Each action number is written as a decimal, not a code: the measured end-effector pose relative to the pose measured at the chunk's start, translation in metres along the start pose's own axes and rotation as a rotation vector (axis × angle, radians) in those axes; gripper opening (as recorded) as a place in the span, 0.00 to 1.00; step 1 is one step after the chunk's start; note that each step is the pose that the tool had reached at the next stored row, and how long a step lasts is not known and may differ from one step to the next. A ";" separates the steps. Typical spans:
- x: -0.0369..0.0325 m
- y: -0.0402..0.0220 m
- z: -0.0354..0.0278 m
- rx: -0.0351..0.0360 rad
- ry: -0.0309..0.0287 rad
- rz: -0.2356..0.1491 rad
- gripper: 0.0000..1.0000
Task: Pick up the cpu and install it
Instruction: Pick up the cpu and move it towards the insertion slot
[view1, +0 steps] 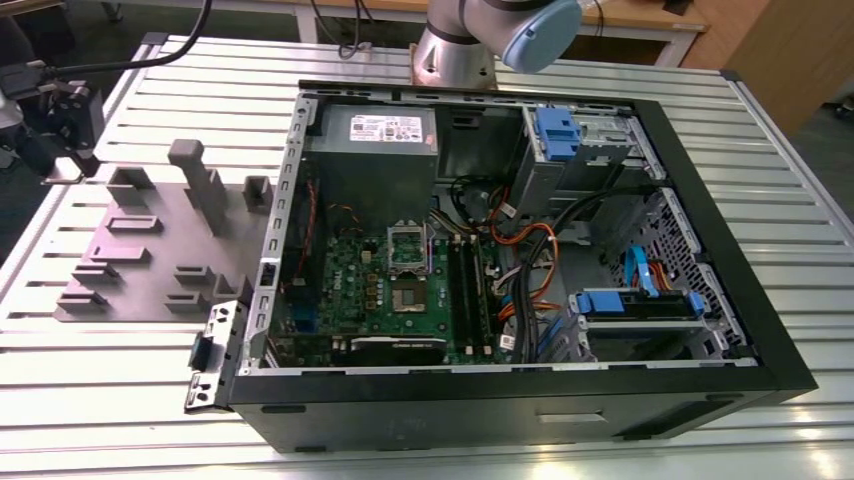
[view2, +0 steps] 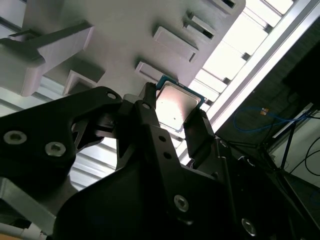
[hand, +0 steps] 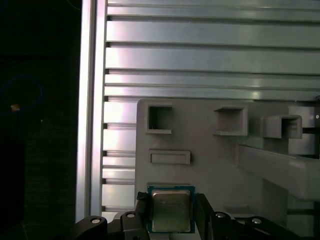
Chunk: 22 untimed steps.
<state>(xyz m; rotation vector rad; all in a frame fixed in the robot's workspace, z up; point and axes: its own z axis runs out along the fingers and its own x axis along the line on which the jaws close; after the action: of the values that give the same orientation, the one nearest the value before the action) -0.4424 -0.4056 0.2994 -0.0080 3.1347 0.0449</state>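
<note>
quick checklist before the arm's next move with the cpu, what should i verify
1. claw shut on the cpu by two opposite edges, in both wrist views: ok
2. cpu sits square in the claw, not tilted: ok
3. cpu lifted clear of the grey fixture: cannot tell
4. computer case open, green board exposed: ok
5. socket on the board open and empty: cannot tell

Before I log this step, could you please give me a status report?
Claw shut on the cpu. Cpu by grey fixture's edge, away from computer case.
</note>
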 end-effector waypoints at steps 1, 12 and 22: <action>0.0000 0.0000 -0.0006 -0.0002 -0.0003 0.000 0.47; -0.0001 0.0003 -0.0095 -0.0006 -0.0009 0.000 0.47; -0.0001 0.0004 -0.0126 -0.0003 -0.0005 0.000 0.47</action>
<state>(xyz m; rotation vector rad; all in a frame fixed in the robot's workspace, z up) -0.4423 -0.4056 0.3120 -0.0080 3.1343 0.0454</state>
